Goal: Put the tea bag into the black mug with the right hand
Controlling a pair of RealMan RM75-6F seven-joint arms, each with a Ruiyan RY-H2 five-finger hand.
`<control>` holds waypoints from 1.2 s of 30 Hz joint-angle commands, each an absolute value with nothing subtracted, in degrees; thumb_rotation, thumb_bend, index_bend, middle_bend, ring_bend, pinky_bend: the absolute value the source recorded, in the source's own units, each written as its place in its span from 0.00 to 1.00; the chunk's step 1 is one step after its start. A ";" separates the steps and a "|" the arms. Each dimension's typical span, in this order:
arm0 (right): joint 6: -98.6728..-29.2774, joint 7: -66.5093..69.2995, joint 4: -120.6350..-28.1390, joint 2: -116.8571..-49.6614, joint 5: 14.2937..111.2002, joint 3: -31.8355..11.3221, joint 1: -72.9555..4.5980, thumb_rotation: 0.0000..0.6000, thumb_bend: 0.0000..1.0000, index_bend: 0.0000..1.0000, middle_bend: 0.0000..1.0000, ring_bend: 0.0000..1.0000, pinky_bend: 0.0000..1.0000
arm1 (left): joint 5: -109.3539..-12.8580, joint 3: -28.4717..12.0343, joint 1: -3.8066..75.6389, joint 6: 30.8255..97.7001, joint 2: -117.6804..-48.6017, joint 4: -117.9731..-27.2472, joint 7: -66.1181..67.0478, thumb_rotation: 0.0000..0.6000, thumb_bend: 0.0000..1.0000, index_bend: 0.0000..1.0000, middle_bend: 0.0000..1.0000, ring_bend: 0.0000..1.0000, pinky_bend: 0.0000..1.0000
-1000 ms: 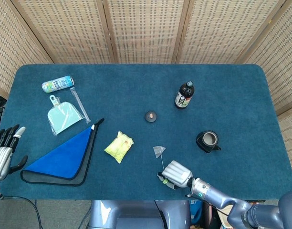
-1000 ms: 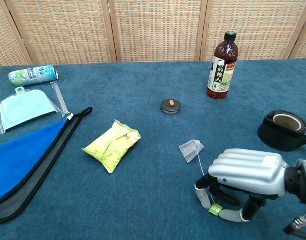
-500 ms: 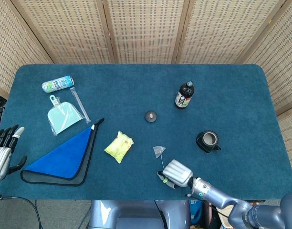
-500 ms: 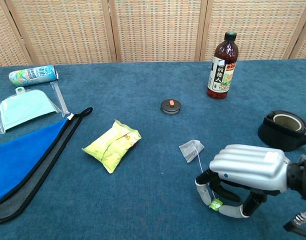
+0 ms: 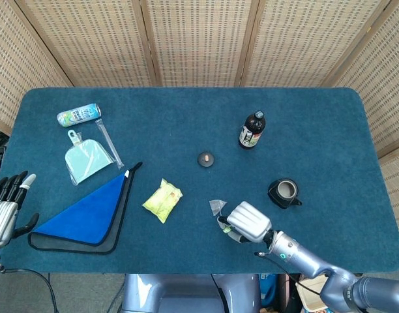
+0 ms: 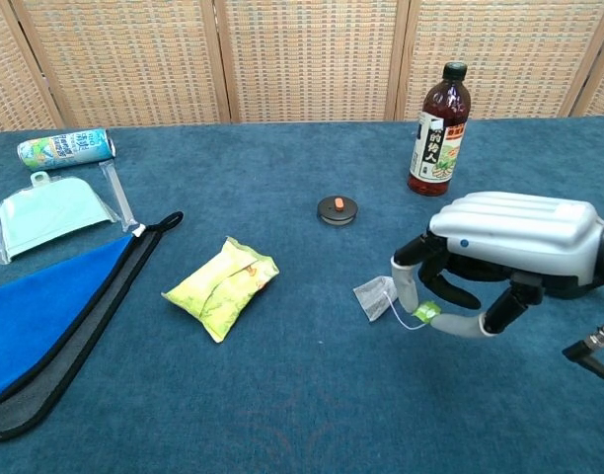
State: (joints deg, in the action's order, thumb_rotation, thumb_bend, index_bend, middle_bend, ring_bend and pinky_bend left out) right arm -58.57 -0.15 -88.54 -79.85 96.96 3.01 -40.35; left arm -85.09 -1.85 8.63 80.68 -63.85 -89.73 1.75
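The right hand (image 6: 509, 247), fingers pinching the tea bag (image 6: 374, 296) tag, hides the black mug (image 5: 283, 192) in chest view.

Open cloth btwn right hand (image 5: 250, 222) & black mug (image 5: 283, 193), nothing blocking

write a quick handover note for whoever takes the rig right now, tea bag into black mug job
Right hand: raised off the table, pinching the green tag of the tea bag; the bag itself seems to rest on the cloth, string slack.
Left hand: open, idle at the table's left edge.
Black mug: upright, to the right of the right hand.
Done: tag gripped.
Left: lift the bag, carry it over the mug, lower it in, release.
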 commanded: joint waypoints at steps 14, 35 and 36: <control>-60.44 4.39 -93.59 -70.79 92.55 -3.11 -41.29 1.00 0.55 0.52 0.84 0.90 0.92 | -85.43 -1.61 9.11 79.91 -63.70 -90.62 2.35 1.00 0.38 0.00 0.00 0.00 0.00; -61.99 7.29 -94.06 -65.67 88.42 -7.10 -40.48 1.00 0.55 0.52 0.84 0.90 0.92 | -85.61 -1.59 9.44 79.65 -63.74 -90.86 2.52 1.00 0.38 0.00 0.00 0.00 0.00; -62.23 7.49 -93.89 -65.32 88.02 -7.38 -40.32 1.00 0.55 0.52 0.84 0.90 0.92 | -85.60 -1.60 9.47 79.61 -63.75 -90.85 2.52 1.00 0.38 0.00 0.00 0.00 0.00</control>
